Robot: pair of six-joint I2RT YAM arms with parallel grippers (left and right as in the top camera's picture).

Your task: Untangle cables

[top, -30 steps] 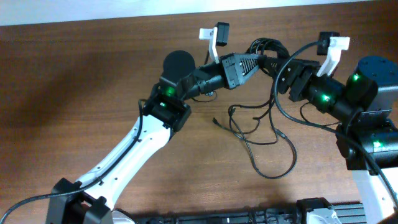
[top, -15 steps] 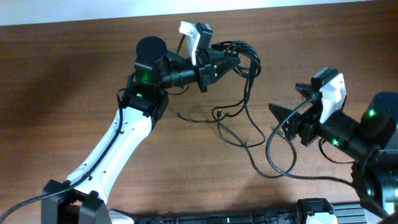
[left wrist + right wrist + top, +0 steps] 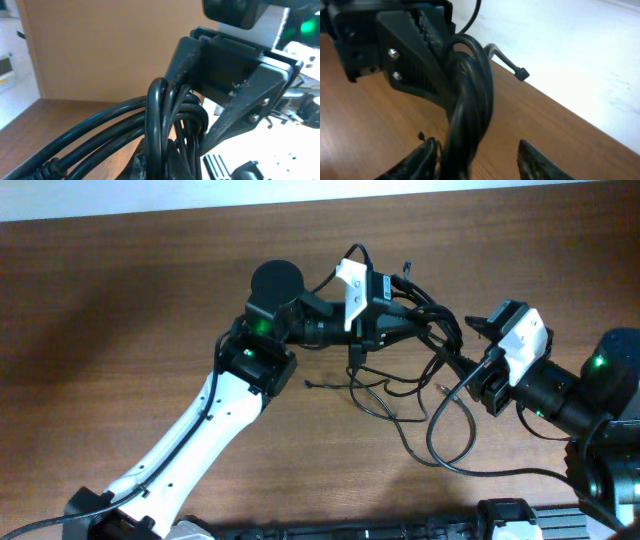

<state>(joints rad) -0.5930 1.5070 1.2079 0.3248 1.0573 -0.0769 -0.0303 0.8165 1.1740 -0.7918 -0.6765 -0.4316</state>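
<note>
**Item: cables** (image 3: pixel 432 332). A tight bunch of thin black cords, lifted off the table (image 3: pixel 120 330) at centre right. From it, loose strands (image 3: pixel 380 392) trail down onto the wood below. One plug (image 3: pixel 520 75) sticks out free behind the bunch.

**Held by: left gripper** (image 3: pixel 395 320). Clamped fully onto the bunch, with the cords folded over in a hard bend at its tip (image 3: pixel 162 115).

**Attending: right gripper** (image 3: pixel 462 363). Its fingers (image 3: pixel 422 157) are parted, with the bunch hanging between them nearer one finger. It has hold of nothing.

**Handling note (judgement).** The right gripper should close on one outer cord rather than the whole bunch. It should then draw slowly away from the left gripper, so loops slip out rather than cinch. The free plug looks like the easiest end to pick.

**Surroundings.** A thicker loop (image 3: pixel 445 450) lies below the right gripper. It is probably the arm's own wire, though that cannot be told for sure.

**Obstructions (judgement).** The two grippers sit nearly tip to tip, leaving little room, so a sideways pull could knock them together. The trailing strands could catch the thicker loop.
</note>
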